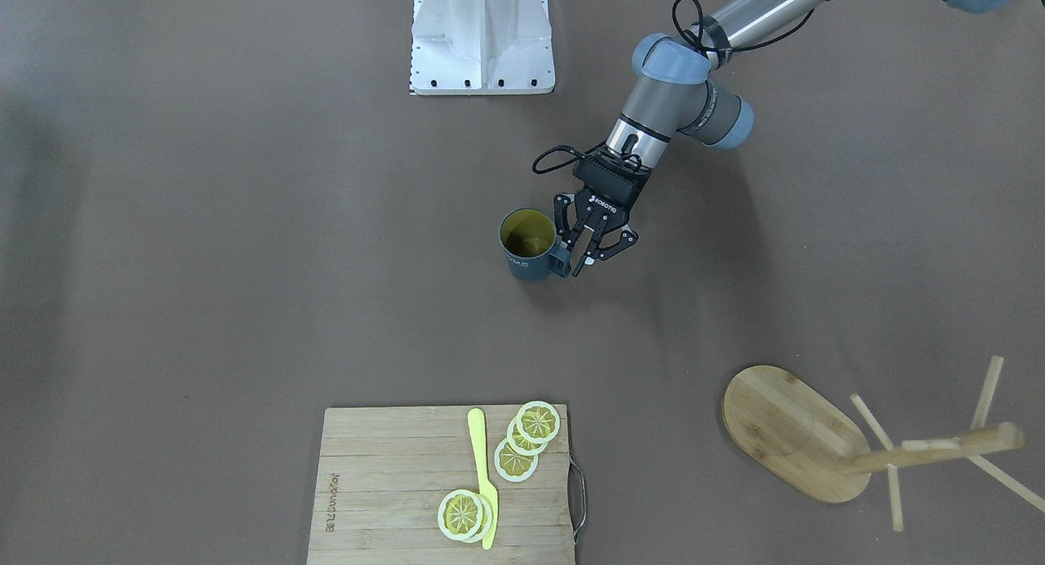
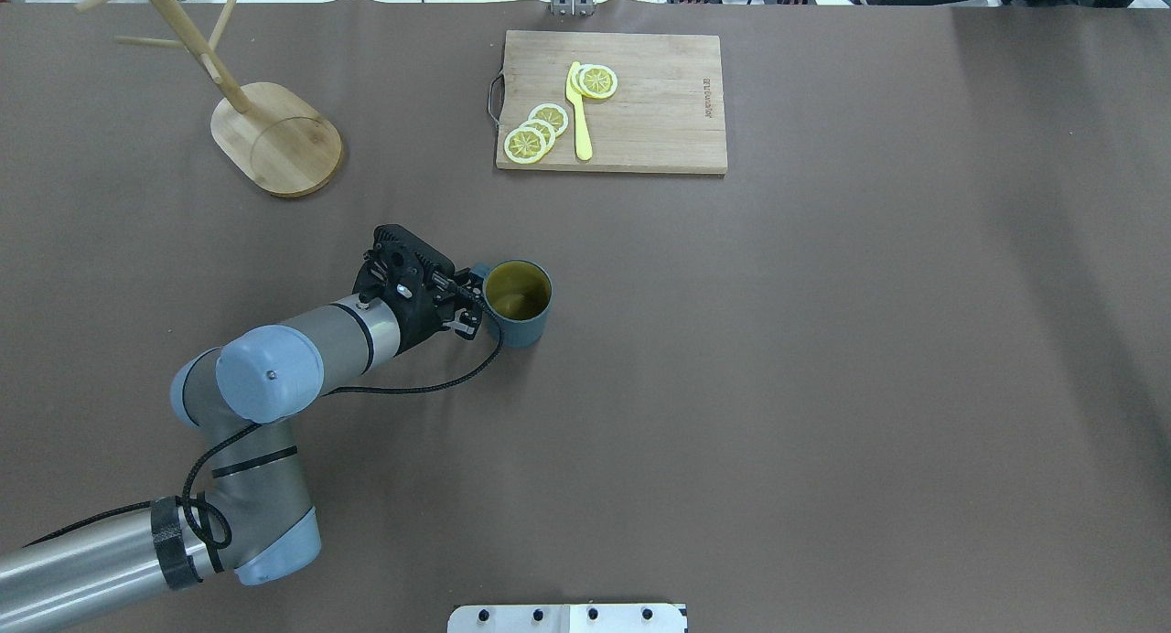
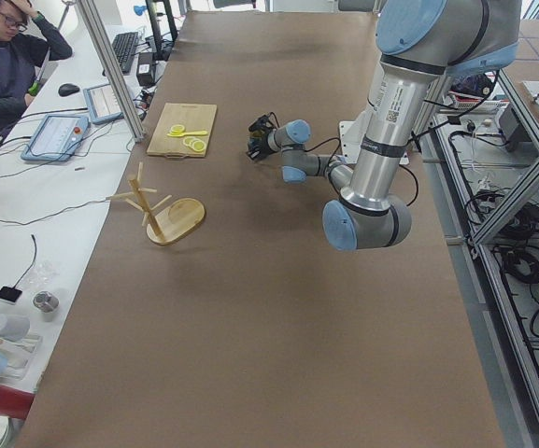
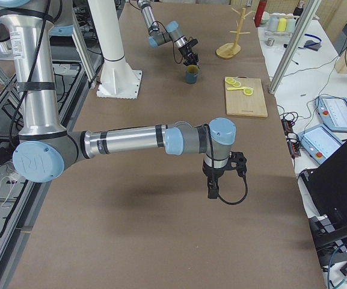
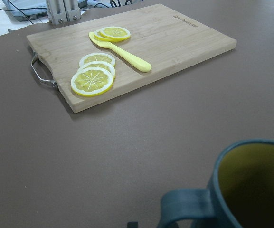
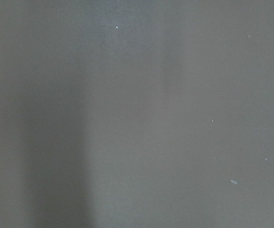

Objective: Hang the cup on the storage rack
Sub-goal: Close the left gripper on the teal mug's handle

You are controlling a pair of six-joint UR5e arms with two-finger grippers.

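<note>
Cup [image 1: 526, 251] upright on the surface, open mouth up, handle [image 5: 189, 209] turned toward my left arm. It is well apart from the rack [image 2: 274, 139], which stands at the far left. My left jaws stand apart right at the handle and are clamped on nothing. I cannot tell whether the loop lies between them. My right jaws hang over bare surface, and I cannot tell whether they are apart or together.

Handling, as judged: the cup is stiff, smooth, probably slippery, fairly heavy and breakable. The loop has to take 1 peg, so I would pinch the rim wall beside it. A cutting board [image 2: 631, 102] lies beyond.
</note>
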